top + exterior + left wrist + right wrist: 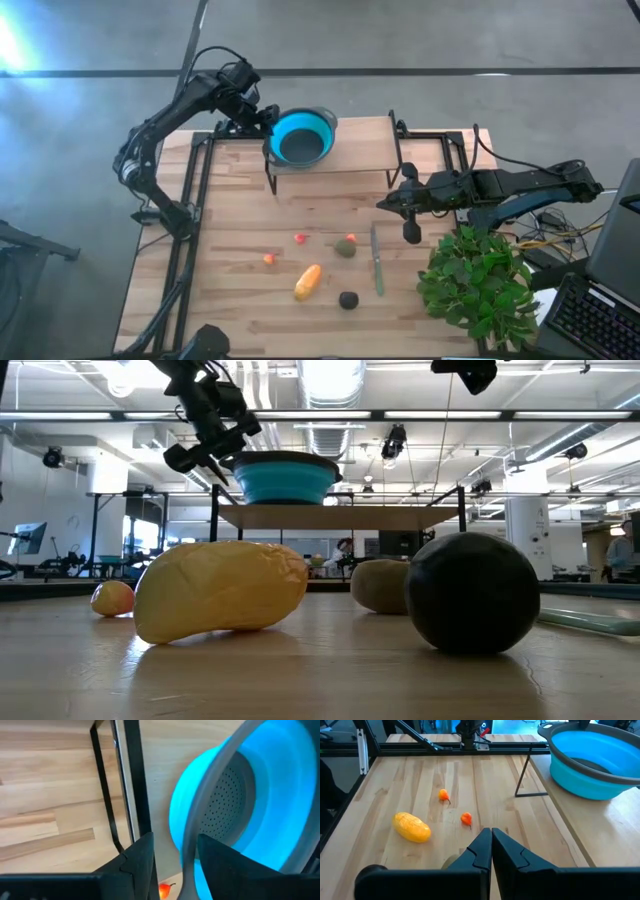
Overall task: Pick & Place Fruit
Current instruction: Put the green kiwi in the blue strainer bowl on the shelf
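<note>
The fruit lies on the wooden table: a yellow-orange oblong piece point(308, 282), an olive-green piece with a tiny red piece just behind it, a dark round piece point(348, 299), another tiny red piece point(300, 238) and a tiny orange piece point(269, 259). A blue colander point(300, 138) stands on a raised shelf at the far edge. My left gripper point(266, 120) is open at the colander's left rim, with the rim between its fingers point(145, 862). My right gripper point(382, 205) is shut and empty, above the table right of the fruit. My left gripper stands astride the colander's grey rim point(187, 855), one finger inside the bowl and one outside, coming from the table's left. There is a gap between the outer finger and the rim. I cannot tell whether the inner finger touches the rim. The colander rests on the shelf.
A thin pale grey-green stick point(377, 262) lies right of the olive piece. A bushy green plant point(480, 285) stands at the near right corner. Black frame rods point(270, 170) hold the shelf up.
</note>
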Robot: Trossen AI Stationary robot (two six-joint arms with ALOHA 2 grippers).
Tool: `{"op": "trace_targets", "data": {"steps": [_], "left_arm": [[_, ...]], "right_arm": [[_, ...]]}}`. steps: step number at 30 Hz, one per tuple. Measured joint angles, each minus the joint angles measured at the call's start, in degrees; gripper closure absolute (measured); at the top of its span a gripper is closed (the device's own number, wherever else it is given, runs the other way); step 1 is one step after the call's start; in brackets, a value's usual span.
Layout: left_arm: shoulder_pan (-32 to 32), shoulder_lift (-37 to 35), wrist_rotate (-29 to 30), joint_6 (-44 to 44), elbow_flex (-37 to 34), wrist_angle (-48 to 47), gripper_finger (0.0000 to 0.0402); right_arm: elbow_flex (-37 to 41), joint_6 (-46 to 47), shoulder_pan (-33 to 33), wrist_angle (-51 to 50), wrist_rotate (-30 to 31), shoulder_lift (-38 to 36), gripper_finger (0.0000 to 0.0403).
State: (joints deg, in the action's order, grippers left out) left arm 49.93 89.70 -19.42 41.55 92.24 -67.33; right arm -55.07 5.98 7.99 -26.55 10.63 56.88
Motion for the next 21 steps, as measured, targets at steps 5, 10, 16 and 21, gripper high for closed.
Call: {"op": "trace_targets", "data": {"steps": [5, 10, 16, 21], "left_arm": [[1.06, -0.05, -2.23, -1.37, 2.06, 0.08, 0.0244], [1.98, -0.05, -2.26, -2.73, 5.81, 0.09, 0.0243], [2.51, -0.16, -2.51, -7.13, 11.21, -0.47, 0.0245], [2.19, -1.71, -4.92, -11.34, 13.63, -0.78, 0.0245]], "right_arm": [[0.00, -0.12, -0.01, 0.01, 0.00, 0.00, 0.0394], [0.00, -0.13, -0.02, 0.02, 0.00, 0.00, 0.0394], [0.00, -0.09, 0.00, 0.03, 0.00, 0.00, 0.0394], [0.00, 0.00, 0.00, 0.04, -0.02, 0.00, 0.0394]]}}
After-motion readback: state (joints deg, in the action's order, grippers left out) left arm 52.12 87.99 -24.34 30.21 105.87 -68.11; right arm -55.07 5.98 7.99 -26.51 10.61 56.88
